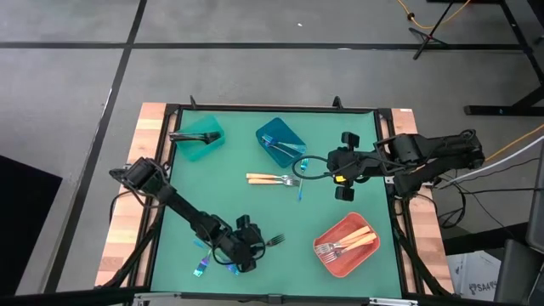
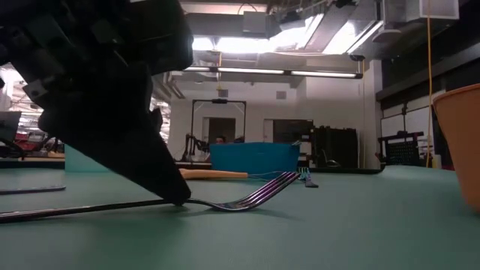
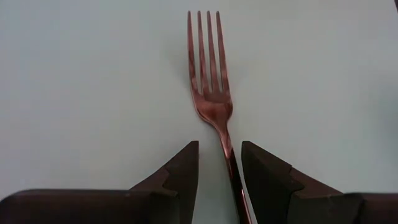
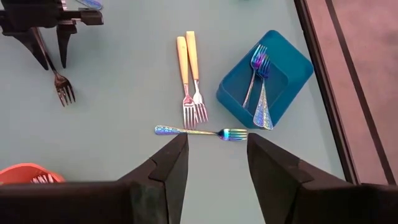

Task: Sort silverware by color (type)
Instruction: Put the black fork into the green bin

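A dark, shiny fork [image 3: 210, 74] lies flat on the green mat near the table's near edge, also seen in the low view [image 2: 255, 196]. My left gripper [image 3: 219, 152] is open and points down over its handle, one finger on each side [image 1: 251, 246]. My right gripper [image 4: 217, 140] is open and hovers above an iridescent fork [image 4: 199, 132] at mid-table [image 1: 300, 185]. Two gold-handled forks [image 1: 272, 179] lie side by side next to it. More iridescent forks [image 1: 201, 265] lie near the left gripper. My left gripper comes from above, with its fingers standing on either side of the fork's handle [image 3: 231, 163], just behind the neck. The handle lies close beside one finger [image 3: 264, 177]; I cannot tell whether they touch. The fork lies flat on the table.
A teal bin [image 1: 201, 141] at the far left holds black forks. A blue bin [image 1: 280, 140] at the far middle holds iridescent forks. A coral-red bin [image 1: 347, 245] at the near right holds gold-handled forks. Open mat lies between the two grippers.
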### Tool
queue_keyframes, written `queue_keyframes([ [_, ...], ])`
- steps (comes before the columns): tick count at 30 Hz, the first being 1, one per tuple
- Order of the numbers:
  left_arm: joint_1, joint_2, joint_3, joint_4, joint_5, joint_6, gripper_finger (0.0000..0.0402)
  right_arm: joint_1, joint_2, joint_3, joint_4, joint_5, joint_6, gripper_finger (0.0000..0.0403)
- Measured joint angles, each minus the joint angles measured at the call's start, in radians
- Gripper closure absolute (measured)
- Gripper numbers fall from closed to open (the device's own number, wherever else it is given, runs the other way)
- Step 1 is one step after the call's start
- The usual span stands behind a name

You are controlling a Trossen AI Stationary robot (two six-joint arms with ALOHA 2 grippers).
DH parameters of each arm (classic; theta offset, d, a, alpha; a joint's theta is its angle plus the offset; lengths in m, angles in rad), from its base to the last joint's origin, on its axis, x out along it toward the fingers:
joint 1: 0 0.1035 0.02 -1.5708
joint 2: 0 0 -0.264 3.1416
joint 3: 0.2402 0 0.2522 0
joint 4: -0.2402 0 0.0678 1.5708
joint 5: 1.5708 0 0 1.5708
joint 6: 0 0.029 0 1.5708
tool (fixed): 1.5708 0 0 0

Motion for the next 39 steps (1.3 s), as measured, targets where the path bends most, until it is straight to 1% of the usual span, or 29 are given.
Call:
queue_keyframes([
  [11, -0.012, -0.004, 0.004, -0.094, -0.004, 0.006, 0.0286, 0.0, 0.0, 0.0, 0.0, -0.001, 0.0, 0.0249],
  [16, -0.012, -0.004, 0.003, -0.104, -0.005, 0.103, 0.029, 0.0, 0.0, 0.0, 0.0, 0.0, 0.0, 0.0249],
  [23, -0.007, -0.004, 0.002, -0.109, -0.022, 0.156, 0.0322, 0.0, 0.0, 0.0, 0.0, 0.0, 0.0, 0.0249],
  [37, -0.006, -0.002, 0.0, -0.113, -0.03, 0.153, 0.039, 0.0, 0.0, 0.0, -0.002, 0.0, 0.0, 0.0249],
  [39, -0.006, -0.002, 0.0, -0.113, -0.03, 0.153, 0.0395, 0.0, 0.0, 0.0, -0.003, 0.0, 0.0, 0.0249],
])
